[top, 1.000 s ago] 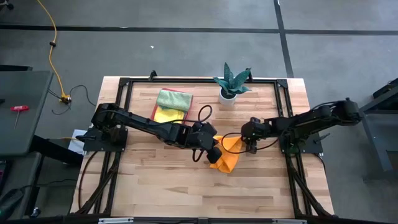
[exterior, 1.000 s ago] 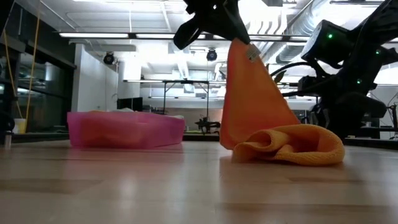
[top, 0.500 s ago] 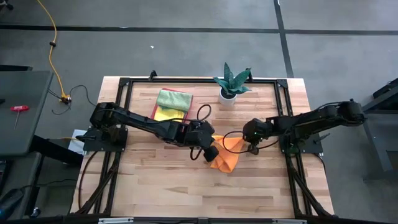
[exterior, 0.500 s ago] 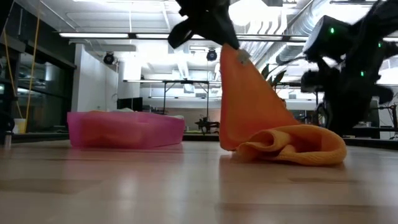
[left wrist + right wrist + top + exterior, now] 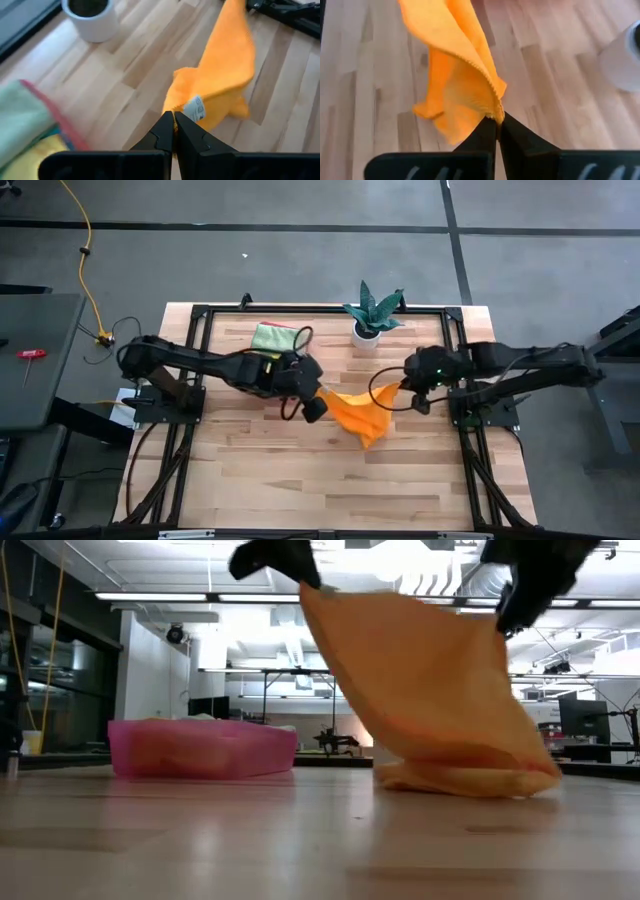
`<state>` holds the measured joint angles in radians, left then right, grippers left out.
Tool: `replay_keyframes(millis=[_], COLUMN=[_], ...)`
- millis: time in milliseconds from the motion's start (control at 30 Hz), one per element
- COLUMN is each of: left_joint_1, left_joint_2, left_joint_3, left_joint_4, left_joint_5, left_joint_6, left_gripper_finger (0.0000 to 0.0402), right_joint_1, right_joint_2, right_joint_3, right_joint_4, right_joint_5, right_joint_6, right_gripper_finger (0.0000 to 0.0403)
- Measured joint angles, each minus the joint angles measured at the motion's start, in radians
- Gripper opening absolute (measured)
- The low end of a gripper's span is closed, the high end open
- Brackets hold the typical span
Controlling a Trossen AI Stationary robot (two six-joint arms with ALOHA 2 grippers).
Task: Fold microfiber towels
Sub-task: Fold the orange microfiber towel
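Note:
An orange microfiber towel [image 5: 358, 416] hangs spread between my two grippers above the middle of the table, and its lower end [image 5: 468, 778] lies bunched on the wood. My left gripper [image 5: 313, 404] is shut on one upper corner and my right gripper [image 5: 405, 388] on the other. In the low view the cloth slopes down from the left gripper [image 5: 300, 578] past the right one [image 5: 512, 610]. More microfiber towels, a light green one [image 5: 272, 337] over a yellow one [image 5: 30, 160], lie in the pink tray [image 5: 200, 748], partly hidden under my left arm. My left gripper pinches the towel's corner beside its white label [image 5: 193, 108] between its two fingers, slanting down from the table's left side. The corner is lifted clear and the cloth falls away from it toward the table. How many layers it has does not show. My right gripper pinches the towel's other upper corner at its stitched edge [image 5: 496, 111] between its two fingers, slanting down from the table's right side. The cloth hangs below and away from the fingers [image 5: 485, 132] in a loose fold, its lower end on the table.
A white pot [image 5: 366, 335] with a green plant [image 5: 374, 307] stands at the far middle of the table. The pink tray sits at the far left. A black frame [image 5: 196, 315] runs around the wooden top, with bare wood along the near side.
My right gripper has taken hold of the towel's corner and risen with it, toward the far edge. My left gripper has risen and gone toward the table's left and far edges. The towel, bunched before, is now spread out between them, its lower end still on the table.

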<state>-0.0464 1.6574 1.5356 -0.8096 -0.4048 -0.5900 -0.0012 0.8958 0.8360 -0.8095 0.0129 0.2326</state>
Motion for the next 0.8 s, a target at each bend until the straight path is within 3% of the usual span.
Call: replay_keyframes(millis=[467,800], left_joint_1=[0.100,0.242], left_joint_2=[-0.146,-0.149], left_joint_3=[0.000,0.017], left_joint_4=[-0.073,0.051], left_joint_5=[-0.019,0.133], left_joint_6=[0.142,0.272], left_gripper_finger=[0.0000,0.0000], right_joint_1=[0.131,0.140], right_joint_2=[0.019,0.020], right_joint_3=[0.370,0.583], right_joint_4=[-0.316,-0.556], right_joint_5=[0.177,0.311], right_joint_6=[0.084,0.102], right_gripper_finger=[0.0000,0.0000])
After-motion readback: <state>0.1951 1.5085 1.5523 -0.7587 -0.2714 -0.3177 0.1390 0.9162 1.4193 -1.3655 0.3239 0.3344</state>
